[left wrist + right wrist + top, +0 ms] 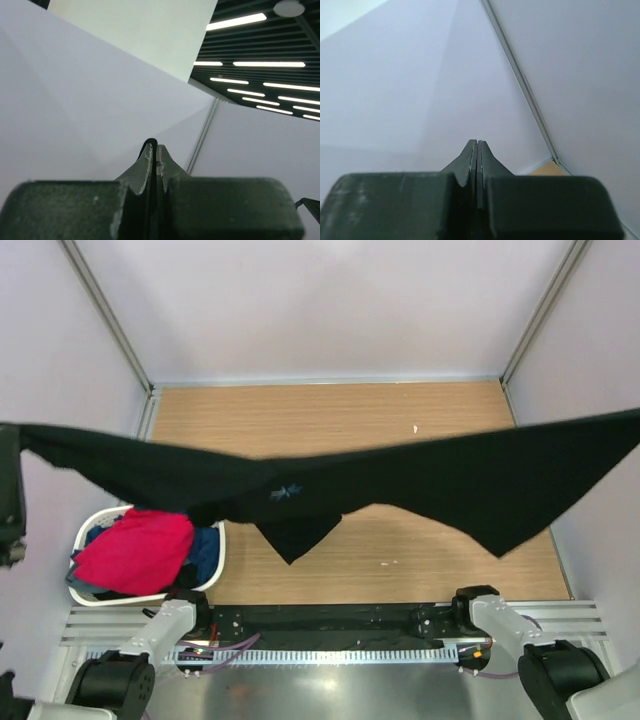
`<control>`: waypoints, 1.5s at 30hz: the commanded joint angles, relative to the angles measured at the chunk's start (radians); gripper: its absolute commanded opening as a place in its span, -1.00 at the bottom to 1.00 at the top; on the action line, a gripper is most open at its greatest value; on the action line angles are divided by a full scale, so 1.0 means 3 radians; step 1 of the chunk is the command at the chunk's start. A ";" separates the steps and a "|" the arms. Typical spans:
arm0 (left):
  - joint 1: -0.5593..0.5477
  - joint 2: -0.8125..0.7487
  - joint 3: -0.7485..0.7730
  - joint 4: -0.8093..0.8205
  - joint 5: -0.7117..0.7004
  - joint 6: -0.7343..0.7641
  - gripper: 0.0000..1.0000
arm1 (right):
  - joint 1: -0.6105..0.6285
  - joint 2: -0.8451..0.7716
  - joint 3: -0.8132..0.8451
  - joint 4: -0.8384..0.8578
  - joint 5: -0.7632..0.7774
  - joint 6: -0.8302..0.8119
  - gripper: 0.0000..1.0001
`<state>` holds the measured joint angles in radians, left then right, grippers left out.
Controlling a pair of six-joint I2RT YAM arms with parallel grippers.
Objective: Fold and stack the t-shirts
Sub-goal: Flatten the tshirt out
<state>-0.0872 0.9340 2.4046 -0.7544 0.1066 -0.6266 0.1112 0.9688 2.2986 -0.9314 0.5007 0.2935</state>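
Observation:
A large black t-shirt (330, 485) hangs stretched in the air across the whole top view, sagging in the middle, with a pointed flap (295, 538) hanging down. My left gripper (154, 147) is shut, with a black fabric edge (150, 140) looped over its tip; in the top view it sits at the far left edge (10, 490), holding the shirt's left end. My right gripper (477, 144) is shut with a thin dark layer pinched between its fingers. It is outside the top view, where the shirt's right end runs off the frame. A red t-shirt (135, 550) and a blue one (207, 550) lie in the basket.
The white oval basket (92, 523) stands at the table's near left corner. The wooden tabletop (330, 415) lies under the hanging shirt, closed in by white walls with metal corner posts (105, 310). Both arm bases (180, 625) (480, 615) sit at the near edge.

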 commanded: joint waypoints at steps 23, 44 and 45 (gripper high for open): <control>0.0204 0.1287 -0.1607 0.0775 0.0254 -0.0289 -1.00 | -0.0642 0.0943 -0.1929 0.1140 -0.0059 0.0090 -0.98; -0.0195 0.2916 -0.0503 0.1154 -0.0176 0.0273 -0.99 | -0.0642 0.2575 -0.0917 0.1800 -0.0084 -0.0145 -0.98; -0.0226 0.2804 -0.0550 0.1154 -0.0222 0.0334 -0.99 | -0.0642 0.2463 -0.1069 0.1831 -0.0145 -0.0145 -0.98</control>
<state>-0.1390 1.9175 2.2265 -0.4992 0.0784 -0.5919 -0.0769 1.8568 1.9873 -0.4759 0.4473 0.2672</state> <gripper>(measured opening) 0.009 0.026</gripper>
